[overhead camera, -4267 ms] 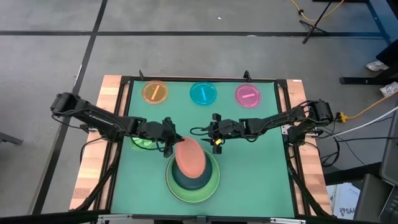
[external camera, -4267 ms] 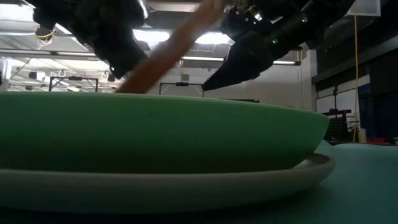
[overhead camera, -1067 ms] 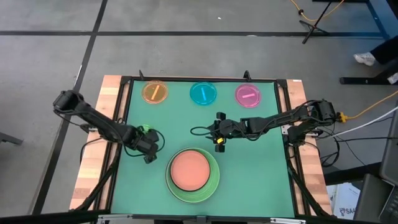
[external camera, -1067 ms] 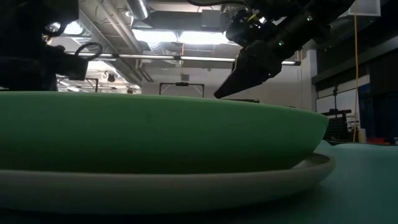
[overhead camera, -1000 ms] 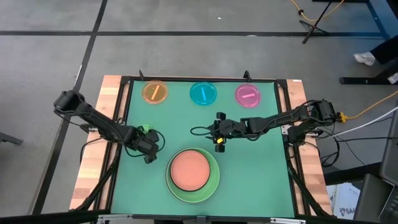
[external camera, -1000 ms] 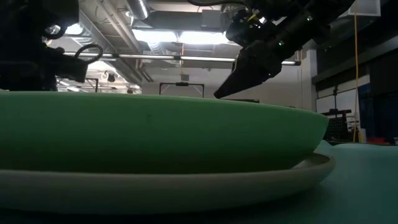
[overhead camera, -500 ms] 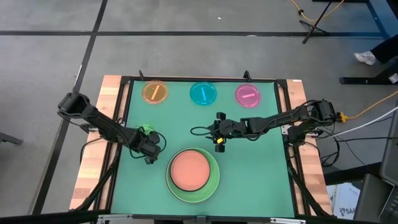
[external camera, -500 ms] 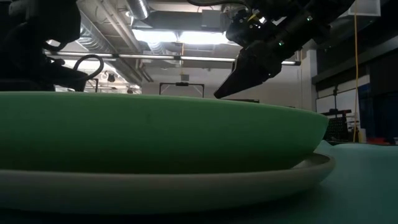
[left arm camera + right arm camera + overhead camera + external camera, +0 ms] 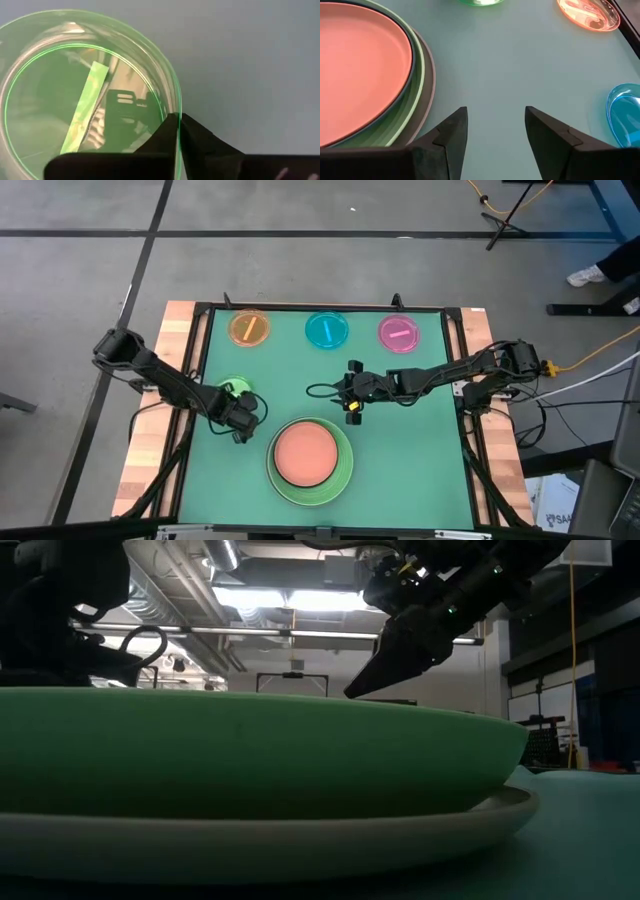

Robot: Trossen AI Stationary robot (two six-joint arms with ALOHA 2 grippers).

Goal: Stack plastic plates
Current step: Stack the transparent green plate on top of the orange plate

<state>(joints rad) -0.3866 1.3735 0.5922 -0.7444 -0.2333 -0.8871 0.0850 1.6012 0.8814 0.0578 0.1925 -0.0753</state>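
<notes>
Green table mat [image 9: 420,450], wide bare room on its right side and along the near-left corner. Stack at near edge, centre: grey-white plate [image 9: 428,100] at bottom, only its rim shows; light green plate [image 9: 344,470] on it; dark teal plate [image 9: 411,70] mostly hidden, thin rim only; salmon plate [image 9: 303,455] on top. Low view is filled by the stack's side, blocking most of the table. Along far edge, well apart: orange plate [image 9: 249,328], cyan plate [image 9: 327,330], magenta plate [image 9: 399,333]. Translucent green plate [image 9: 234,390] near left edge, partly covered by the left arm. Left gripper [image 9: 178,131] clenched on that plate's rim, fingers either side of it. Right gripper [image 9: 495,127] hovers mid-table, fingers spread, holding nothing.
</notes>
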